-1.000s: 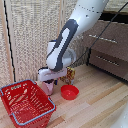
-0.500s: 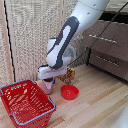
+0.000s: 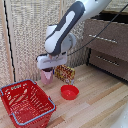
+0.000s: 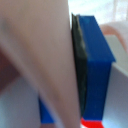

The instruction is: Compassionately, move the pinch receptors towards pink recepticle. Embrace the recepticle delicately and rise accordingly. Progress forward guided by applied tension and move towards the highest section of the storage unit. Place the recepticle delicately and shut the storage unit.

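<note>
The pinch receptors (image 3: 47,69) are down on the pink recepticle (image 3: 47,76), which hangs right below the wrist. The wrist view is mostly a blur of pale cup wall pressed flat against one blue-tipped finger pad (image 4: 92,60), so the fingers look clamped on it. The cup has cleared the floor.

So the approach and the grab look done. Everything else is left — the carry up and across to the storage unit (image 3: 107,42), which sits well off to the arm's far side. Its highest section (image 3: 112,18) seems pulled out already, dark inside. Then comes setting the cup in and pushing the drawer shut.

A red bowl (image 3: 69,92) and red basket (image 3: 27,102) sit near the gripper, lower down.
</note>
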